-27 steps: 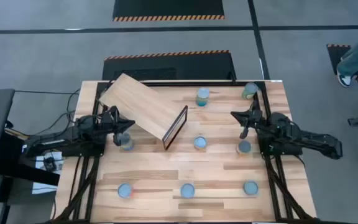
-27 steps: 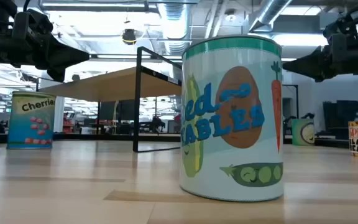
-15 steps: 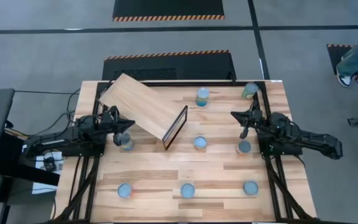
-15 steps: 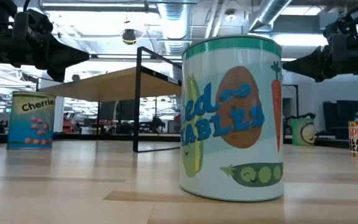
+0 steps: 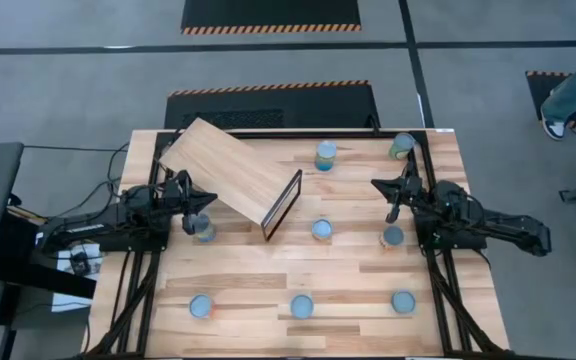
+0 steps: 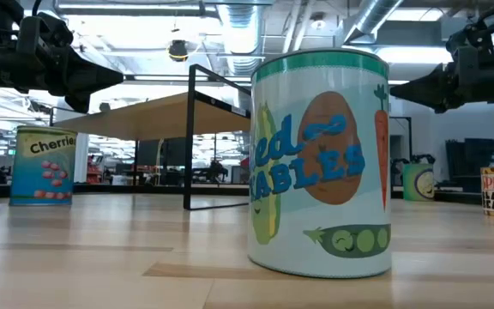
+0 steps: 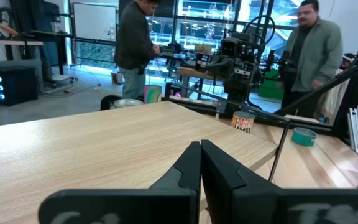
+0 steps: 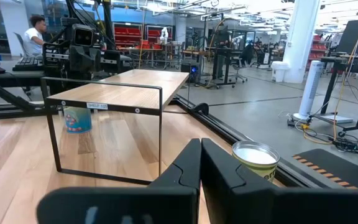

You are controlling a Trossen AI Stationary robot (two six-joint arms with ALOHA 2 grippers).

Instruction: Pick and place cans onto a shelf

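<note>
Several cans stand upright on the plank table: one at the far middle (image 5: 325, 155), one at the far right corner (image 5: 401, 146), one in the middle (image 5: 321, 229), one by the right arm (image 5: 393, 237), one by the left arm (image 5: 204, 230), and three along the near edge (image 5: 301, 306). The light wood shelf (image 5: 230, 175) with its dark-framed end (image 5: 282, 205) stands slanted at the far left. My left gripper (image 5: 192, 207) is shut and empty beside the shelf. My right gripper (image 5: 390, 195) is shut and empty, hovering at the right.
In the low view a vegetables can (image 6: 320, 163) stands close to the camera, a cherries can (image 6: 43, 166) at its left. People (image 7: 132, 43) stand in the room beyond the table. Bare tabletop lies between the middle can and the near row.
</note>
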